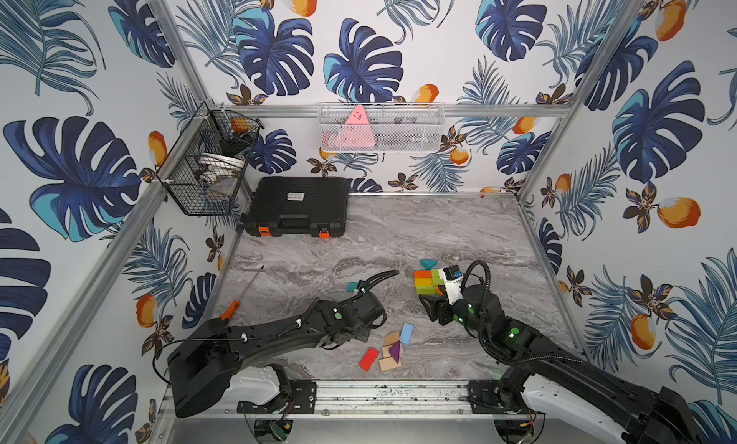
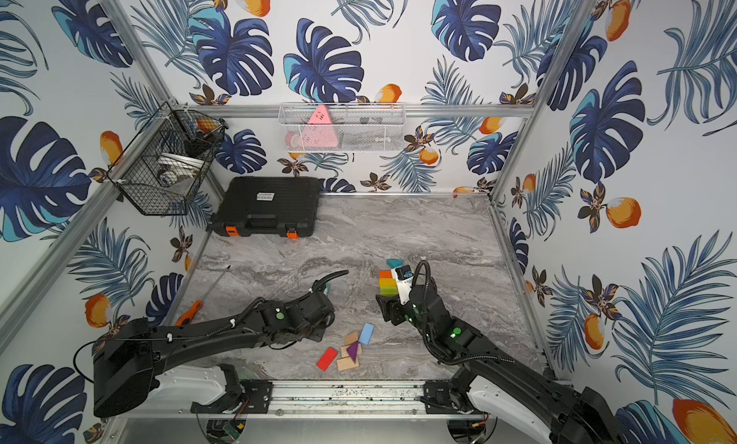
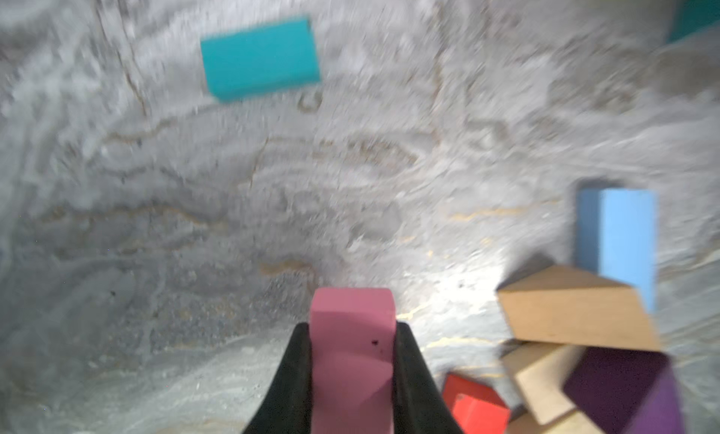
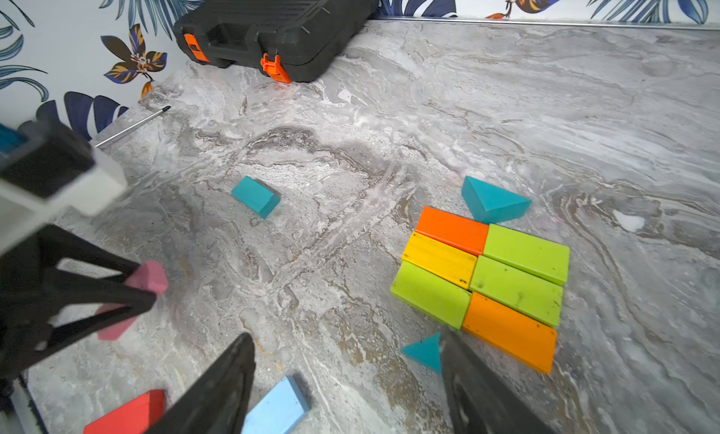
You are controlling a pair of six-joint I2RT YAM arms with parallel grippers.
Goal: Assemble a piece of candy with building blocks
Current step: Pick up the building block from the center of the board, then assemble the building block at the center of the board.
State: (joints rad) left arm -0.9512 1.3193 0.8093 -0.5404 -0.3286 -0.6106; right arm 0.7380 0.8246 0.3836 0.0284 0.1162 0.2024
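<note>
The left gripper (image 3: 352, 332) is pressed onto a pink block (image 3: 350, 377), which is pinched across its narrow sides. Whether the block is clear of the surface cannot be told. The right gripper (image 4: 345, 336) is spread and empty, held low beside the candy body (image 4: 514, 288), six orange, yellow and green rectangles laid edge to edge. With 12 o'clock taken toward the back wall, a teal triangle (image 4: 491, 202) is set at the body's 12 o'clock side. A second teal triangle (image 4: 422, 352) is set at 6, half hidden by a finger.

The pick of the pink block is judged to be in hand. Next, a lift and a carry toward 1 o'clock are called for, kept clear of the right gripper.

On the marbled tabletop (image 1: 458, 230), loose blocks (image 1: 393, 348) are seen at 6 o'clock, a screwdriver (image 1: 235, 306) at 9 and a black case (image 1: 297, 210) at 11. A white wire basket (image 1: 381, 129) is hung on the leaf-patterned walls at 12.
</note>
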